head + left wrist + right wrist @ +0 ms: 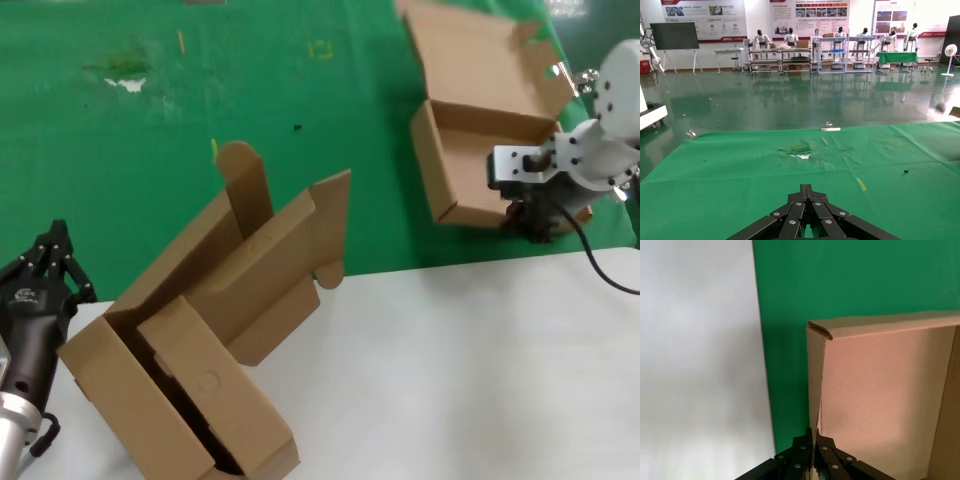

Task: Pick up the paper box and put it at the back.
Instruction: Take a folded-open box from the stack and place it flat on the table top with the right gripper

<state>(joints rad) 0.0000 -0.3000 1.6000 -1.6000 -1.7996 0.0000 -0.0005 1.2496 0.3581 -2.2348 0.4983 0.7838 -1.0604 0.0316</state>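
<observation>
paper box (480, 160) sits open on green cloth (150, 150) near desk (480, 360) edge; right gripper (813, 446) jaws pinched on its thin front wall. risk: wall bends/slips, box tips. left gripper (807, 192) jaws closed, empty, idle by big carton (200, 330).

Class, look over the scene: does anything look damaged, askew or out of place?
Yes. The green cloth has a torn, stained patch at the far left. The big carton sits tilted across the cloth's edge, flaps open. The right gripper pinches the paper box wall.
</observation>
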